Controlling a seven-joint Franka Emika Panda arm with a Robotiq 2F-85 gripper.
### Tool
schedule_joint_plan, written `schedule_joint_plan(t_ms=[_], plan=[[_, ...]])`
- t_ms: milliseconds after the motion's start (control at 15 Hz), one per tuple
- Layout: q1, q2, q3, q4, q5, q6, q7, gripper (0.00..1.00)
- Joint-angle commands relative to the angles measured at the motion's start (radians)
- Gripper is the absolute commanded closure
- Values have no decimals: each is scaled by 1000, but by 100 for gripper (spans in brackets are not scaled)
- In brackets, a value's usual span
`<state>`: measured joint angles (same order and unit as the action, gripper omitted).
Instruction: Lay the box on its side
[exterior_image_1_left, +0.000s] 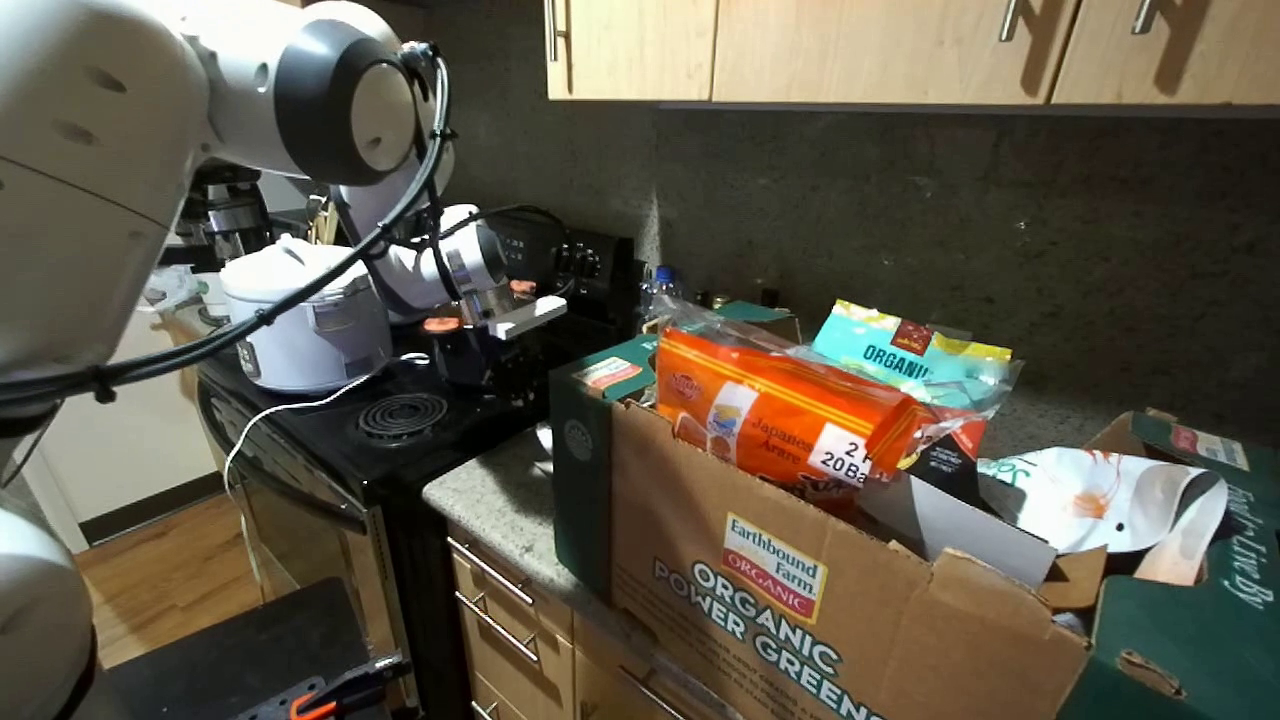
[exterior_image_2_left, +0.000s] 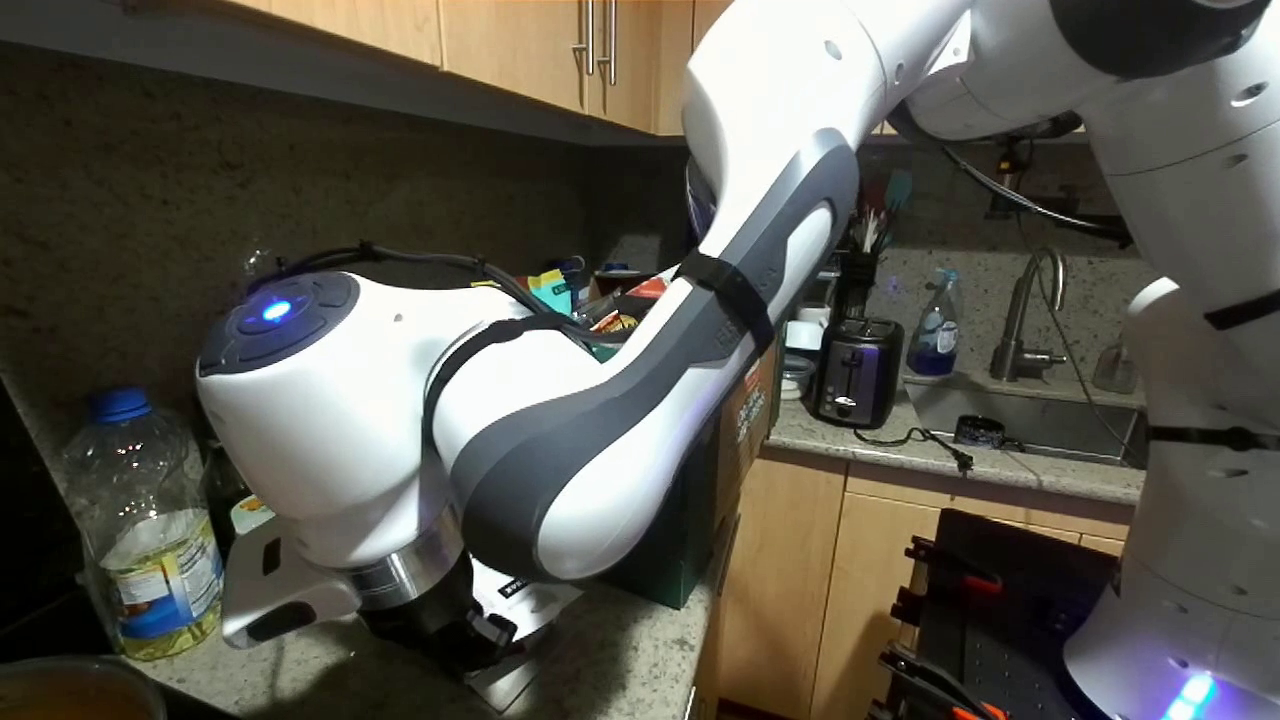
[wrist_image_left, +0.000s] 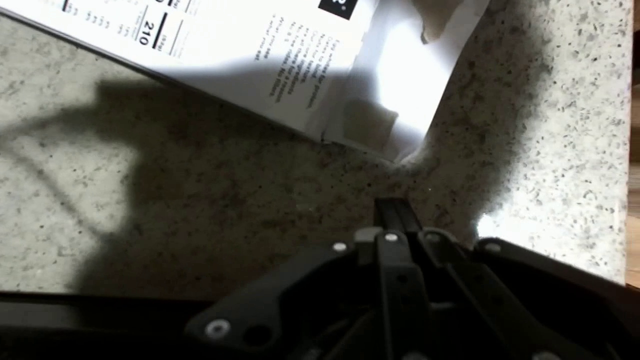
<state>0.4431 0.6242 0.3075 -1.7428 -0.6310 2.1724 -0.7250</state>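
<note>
No teal-green face of a slim box shows. A white printed pack lies flat on the speckled counter in the wrist view, with a creased, shiny near end; its far part is cut off. It also shows in an exterior view, partly behind my gripper. I cannot tell whether this pack is the box. My gripper is shut, fingertips together with nothing between them. The tips point at bare counter just short of the pack's near corner. In an exterior view, the gripper is low over the counter beside the pack.
A large brown carton full of food packets, including an orange one, stands on the counter. A clear oil bottle stands near the wrist. The black stove with a white rice cooker adjoins the counter.
</note>
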Motion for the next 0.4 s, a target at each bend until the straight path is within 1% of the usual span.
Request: schedule_joint_plan(t_ms=[0, 67, 133, 200, 267, 333], plan=[[-4, -57, 7, -75, 14, -13, 23, 100], [-5, -61, 8, -87, 16, -8, 29, 100], [-5, -65, 9, -99, 19, -3, 41, 74], [-4, -68, 10, -108, 20, 3, 51, 73], [1, -15, 3, -46, 3, -5, 23, 66], [1, -14, 3, -49, 3, -4, 25, 84]])
